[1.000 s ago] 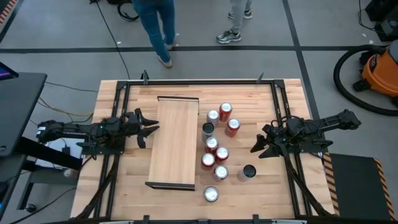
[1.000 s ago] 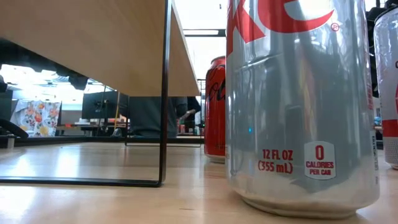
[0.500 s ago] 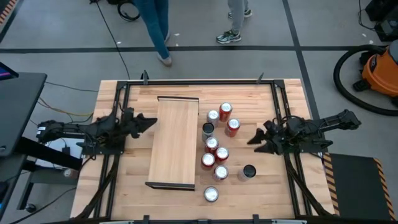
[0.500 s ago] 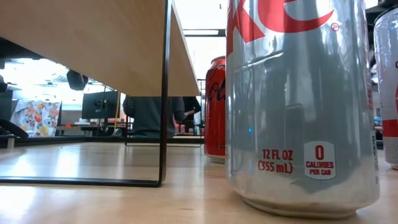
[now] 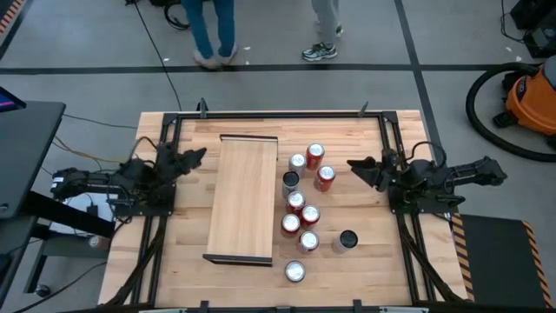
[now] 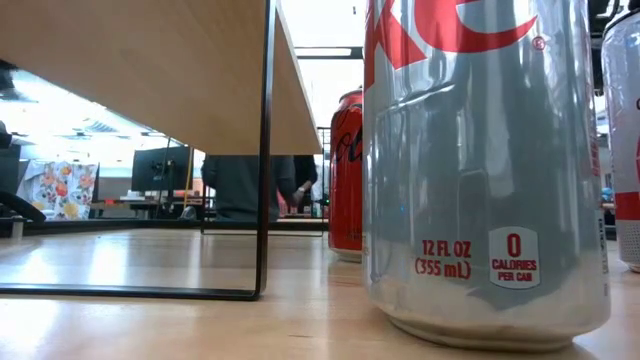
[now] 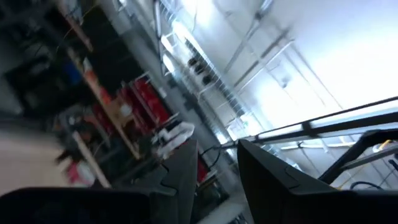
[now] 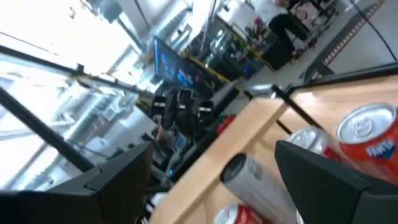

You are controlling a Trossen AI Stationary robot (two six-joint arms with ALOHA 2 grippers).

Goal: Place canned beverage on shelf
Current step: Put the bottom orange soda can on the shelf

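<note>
The shelf (image 5: 246,198) is a long pale board on thin dark legs (image 6: 265,150), standing left of the table's middle with nothing on it. To its right stand several cans: red ones (image 5: 325,176), silver ones (image 5: 295,271) and dark ones (image 5: 347,240). In the low view a silver can (image 6: 485,170) fills the foreground, with a red can (image 6: 347,170) behind it. My left gripper (image 5: 195,156) hovers left of the shelf, open by a narrow gap (image 7: 217,180), and holds nothing. My right gripper (image 5: 358,165) hovers right of the cans, wide open (image 8: 217,180) and empty.
A dark metal frame (image 5: 278,114) runs along the table's edges. People stand on the floor beyond the far edge (image 5: 213,35). An orange vacuum cleaner (image 5: 530,96) stands at the far right, off the table. Bare tabletop (image 5: 382,269) lies near the front right.
Both grippers have swung toward the table's far edge, risen and tipped their fingers upward. The left one has also rolled about its own axis. Neither gap has changed. The cans and the shelf have kept still. The people beyond the table have walked.
</note>
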